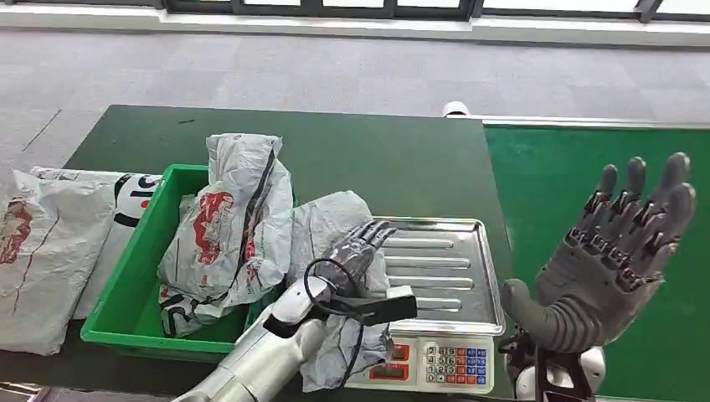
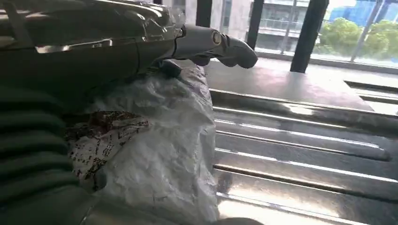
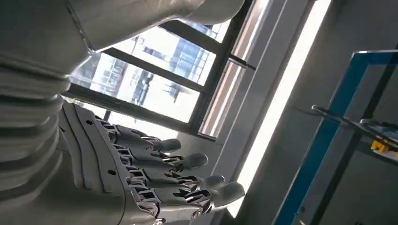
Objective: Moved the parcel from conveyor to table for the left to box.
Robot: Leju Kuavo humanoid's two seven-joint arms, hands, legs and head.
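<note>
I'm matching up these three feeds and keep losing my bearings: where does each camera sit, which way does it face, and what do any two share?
Head view: high on the body, looking forward and down at the green bin, scale tray and green conveyor; both arms show, right hand raised with fingers apart.
Left wrist view: behind the left hand, looking low across the tray toward windows; hand rests on the grey parcel.
Right wrist view: behind the right hand, pointing up at windows.
Shared: head and left wrist views both show parcel and tray.

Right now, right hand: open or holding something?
Open. The right hand is raised over the green belt, fingers spread and upright, nothing in it.
</note>
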